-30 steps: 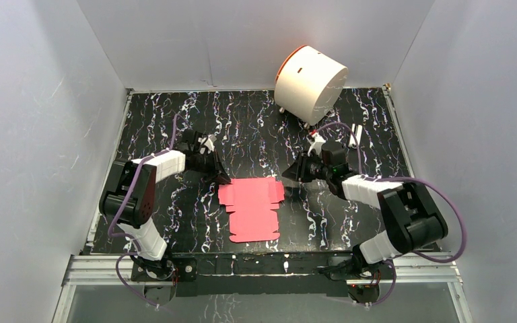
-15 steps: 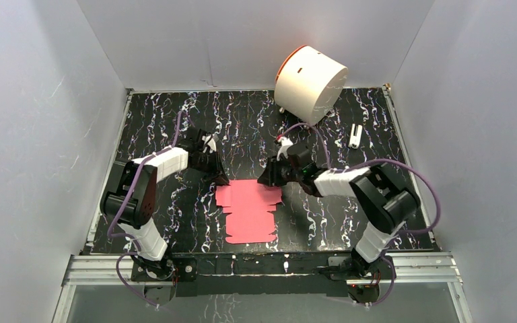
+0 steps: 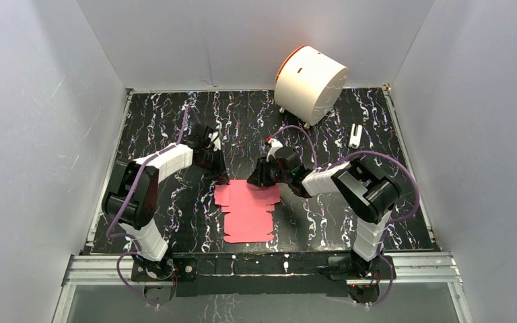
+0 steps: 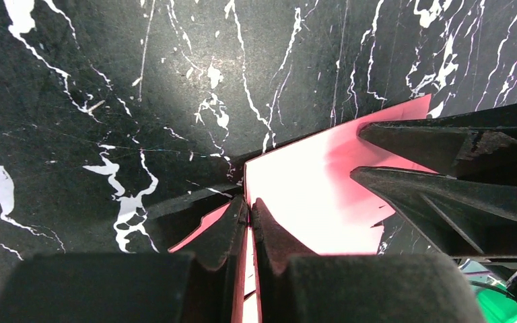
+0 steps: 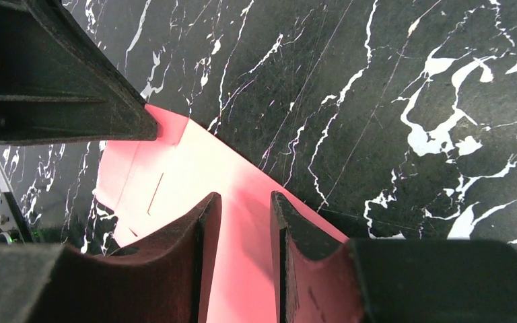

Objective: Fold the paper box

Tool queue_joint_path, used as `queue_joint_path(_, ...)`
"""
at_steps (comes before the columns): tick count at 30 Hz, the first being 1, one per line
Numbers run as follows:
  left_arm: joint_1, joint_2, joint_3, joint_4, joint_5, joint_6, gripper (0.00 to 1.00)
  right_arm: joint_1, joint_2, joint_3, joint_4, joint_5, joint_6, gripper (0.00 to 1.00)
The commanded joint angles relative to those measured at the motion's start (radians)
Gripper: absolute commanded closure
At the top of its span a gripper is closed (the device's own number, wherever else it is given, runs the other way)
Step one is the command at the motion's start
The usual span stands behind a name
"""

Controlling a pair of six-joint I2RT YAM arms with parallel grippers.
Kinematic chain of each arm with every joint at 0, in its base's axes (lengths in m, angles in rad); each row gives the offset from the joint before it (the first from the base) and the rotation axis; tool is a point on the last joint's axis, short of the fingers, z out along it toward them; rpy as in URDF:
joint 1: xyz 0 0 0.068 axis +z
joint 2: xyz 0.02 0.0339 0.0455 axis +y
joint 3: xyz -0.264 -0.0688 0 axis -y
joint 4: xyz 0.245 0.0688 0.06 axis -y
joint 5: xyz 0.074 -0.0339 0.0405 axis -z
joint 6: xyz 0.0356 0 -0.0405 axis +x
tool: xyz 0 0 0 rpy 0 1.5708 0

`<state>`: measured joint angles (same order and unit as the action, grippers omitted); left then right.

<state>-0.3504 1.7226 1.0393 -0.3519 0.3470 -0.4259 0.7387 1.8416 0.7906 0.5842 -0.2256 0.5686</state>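
Note:
The paper box [image 3: 248, 210] is a flat pink-red die-cut sheet lying on the black marbled table. My left gripper [image 3: 221, 179] is at the sheet's far left corner. In the left wrist view its jaws [image 4: 249, 202] are shut on the sheet's thin edge, and the pink sheet [image 4: 309, 195] spreads out beyond them. My right gripper [image 3: 256, 180] hovers over the sheet's far edge, close to the left one. In the right wrist view it [image 5: 242, 202] stands open, with the pink sheet [image 5: 195, 168] lying flat under the gap between the fingers.
A large white cylinder with an orange rim [image 3: 309, 82] lies on its side at the back of the table. A small white piece [image 3: 355, 134] sits at the back right. White walls enclose three sides, and a metal rail [image 3: 262, 266] runs along the near edge.
My right gripper has swung left from beside the sheet to over its far edge. The left gripper has stayed about where it was, and the sheet has shifted a little left.

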Motion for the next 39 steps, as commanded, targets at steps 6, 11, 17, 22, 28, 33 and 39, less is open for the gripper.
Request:
queue_joint_path(6,-0.06,-0.019,0.074,-0.056,-0.001,-0.008,0.85,0.029,0.035,0.016,0.019,0.083,-0.009,0.58)
queue_joint_path(11,-0.084,-0.011,0.08,-0.057,0.0,-0.02,0.82,0.036,0.039,0.013,0.015,0.108,-0.012,0.58)
queue_joint_path(17,-0.102,0.009,0.07,-0.048,-0.013,-0.032,0.82,0.039,0.039,0.007,0.015,0.123,-0.015,0.58)
queue_joint_path(22,-0.102,-0.016,0.052,-0.036,-0.057,-0.041,0.82,0.04,0.017,0.011,0.013,0.121,-0.025,0.58)
queue_joint_path(28,-0.093,-0.157,0.033,-0.062,-0.161,-0.048,0.76,0.04,-0.082,0.036,-0.037,0.113,-0.051,0.58)
queue_joint_path(33,-0.085,-0.283,-0.03,-0.086,-0.174,-0.083,0.68,0.041,-0.177,0.016,-0.087,0.101,-0.068,0.56)
queue_joint_path(39,-0.082,-0.444,-0.172,-0.103,-0.17,-0.154,0.56,0.04,-0.296,-0.059,-0.143,0.095,-0.057,0.47)
